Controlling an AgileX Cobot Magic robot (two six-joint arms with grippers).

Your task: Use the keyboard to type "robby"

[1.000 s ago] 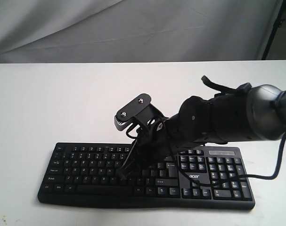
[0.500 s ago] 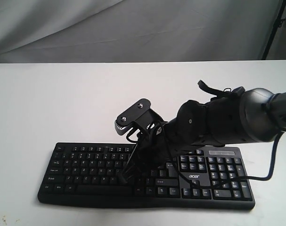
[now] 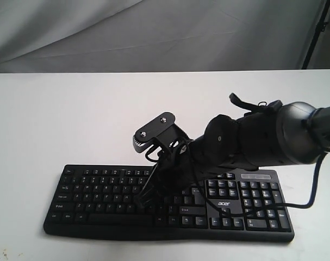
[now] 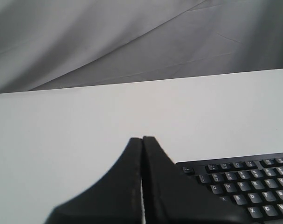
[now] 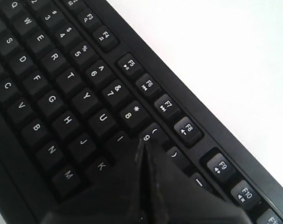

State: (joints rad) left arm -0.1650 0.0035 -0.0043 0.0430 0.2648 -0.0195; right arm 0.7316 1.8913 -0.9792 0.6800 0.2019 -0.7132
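The black keyboard [image 3: 99, 196] with white legends and an "acer" logo lies near the front of the white table [image 3: 72, 119]. My right arm reaches across it from the right. My right gripper [image 3: 139, 201] is shut and points down at the middle letter rows. In the right wrist view the right gripper [image 5: 144, 142] has its tip beside the "9" and "I" keys, hiding the key under it; I cannot tell whether it touches. My left gripper [image 4: 142, 139] is shut, empty, and held over bare table next to the keyboard's [image 4: 244, 186] Esc corner.
A grey cloth backdrop [image 3: 154, 32] hangs behind the table's far edge. A black stand leg [image 3: 317, 30] shows at the back right. A thick black cable [image 3: 312, 196] loops from the right arm down beside the numeric keypad.
The right arm has hardly moved and its fingertips sit at about the same height over the letter keys. The keyboard has not moved.
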